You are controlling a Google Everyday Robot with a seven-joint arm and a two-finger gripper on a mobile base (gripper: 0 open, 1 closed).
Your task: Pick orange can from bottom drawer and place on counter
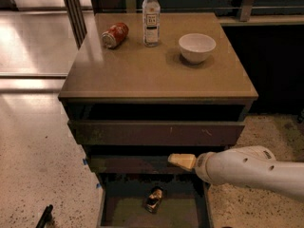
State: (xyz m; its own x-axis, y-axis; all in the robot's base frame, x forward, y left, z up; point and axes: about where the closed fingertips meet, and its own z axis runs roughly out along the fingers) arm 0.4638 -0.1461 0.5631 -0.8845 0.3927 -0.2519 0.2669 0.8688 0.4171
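The orange can (154, 199) lies in the open bottom drawer (124, 213), on its olive-green floor near the middle. My gripper (180, 161) reaches in from the right on a white arm. Its pale tip is in front of the middle drawer front, above and a little right of the can, well apart from it. The counter (156, 70) is the tan slab on top of the cabinet.
On the counter stand a water bottle (151, 18) and a white bowl (196, 47), and a red-orange can (115, 34) lies on its side at the back left. Two wider drawer fronts (156, 132) sit above the open drawer. Pale speckled floor surrounds the cabinet.
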